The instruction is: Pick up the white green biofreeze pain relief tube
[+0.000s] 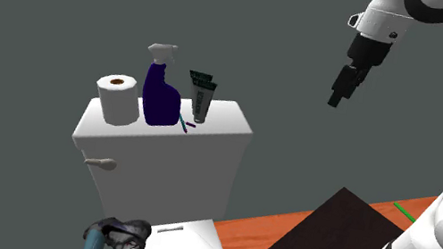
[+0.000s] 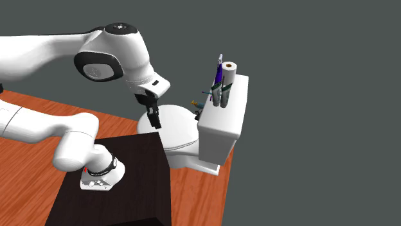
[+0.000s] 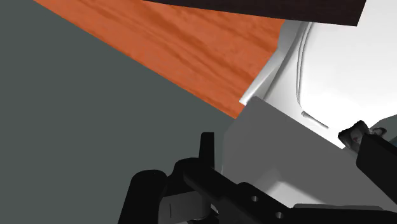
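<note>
The biofreeze tube [image 1: 203, 98] is grey-white with a dark green end. It stands upright on the white toilet tank lid [image 1: 218, 132], just right of a dark blue spray bottle [image 1: 161, 94]. In the second exterior view the tube [image 2: 225, 96] stands near the tank's front edge. My black gripper [image 1: 339, 96] hangs in the air well to the right of the tube and slightly above it, touching nothing. From the second exterior view the gripper [image 2: 154, 121] is over the toilet bowl [image 2: 180, 131], pointing down. The wrist view looks across the tank's pale face [image 3: 280, 146].
A toilet paper roll [image 1: 116, 96] stands left of the spray bottle, and a small green and purple item [image 1: 183, 124] lies by the tube. A dark object with a blue handle [image 1: 114, 238] sits on the toilet lid. The dark stand [image 1: 328, 243] rests on an orange wood floor [image 2: 26, 167].
</note>
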`<state>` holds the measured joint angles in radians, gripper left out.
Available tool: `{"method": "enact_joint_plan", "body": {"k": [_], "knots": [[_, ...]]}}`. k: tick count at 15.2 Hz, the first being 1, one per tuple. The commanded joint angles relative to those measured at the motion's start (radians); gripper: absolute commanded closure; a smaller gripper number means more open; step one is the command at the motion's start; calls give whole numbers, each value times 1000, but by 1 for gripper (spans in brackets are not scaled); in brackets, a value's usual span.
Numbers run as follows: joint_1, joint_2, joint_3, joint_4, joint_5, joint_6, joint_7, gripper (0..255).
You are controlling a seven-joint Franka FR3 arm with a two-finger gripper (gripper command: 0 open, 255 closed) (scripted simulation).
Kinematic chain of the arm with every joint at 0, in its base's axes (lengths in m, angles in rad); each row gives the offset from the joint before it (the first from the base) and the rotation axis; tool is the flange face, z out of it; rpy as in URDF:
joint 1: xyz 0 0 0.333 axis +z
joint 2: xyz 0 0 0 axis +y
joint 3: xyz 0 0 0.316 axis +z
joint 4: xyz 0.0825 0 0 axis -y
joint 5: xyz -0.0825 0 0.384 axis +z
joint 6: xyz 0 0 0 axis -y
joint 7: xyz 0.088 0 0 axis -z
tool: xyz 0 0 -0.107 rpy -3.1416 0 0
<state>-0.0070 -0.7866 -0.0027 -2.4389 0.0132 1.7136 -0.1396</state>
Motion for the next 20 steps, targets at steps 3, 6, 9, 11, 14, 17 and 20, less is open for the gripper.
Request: {"method": "enact_joint_plan", "body": {"k": [3,6,9,11,14,17,20], "knots": [[12,76,27,49,16,19,28,0],[26,190,66,132,34,40,69,0],[36,304,102,224,43,51,110,0],[43,381,125,292,45,54,137,0],[52,499,157,402,41,50,180,0],[63,619,187,524,29,36,223,0],[77,743,213,661,10,10,266,0]]}}
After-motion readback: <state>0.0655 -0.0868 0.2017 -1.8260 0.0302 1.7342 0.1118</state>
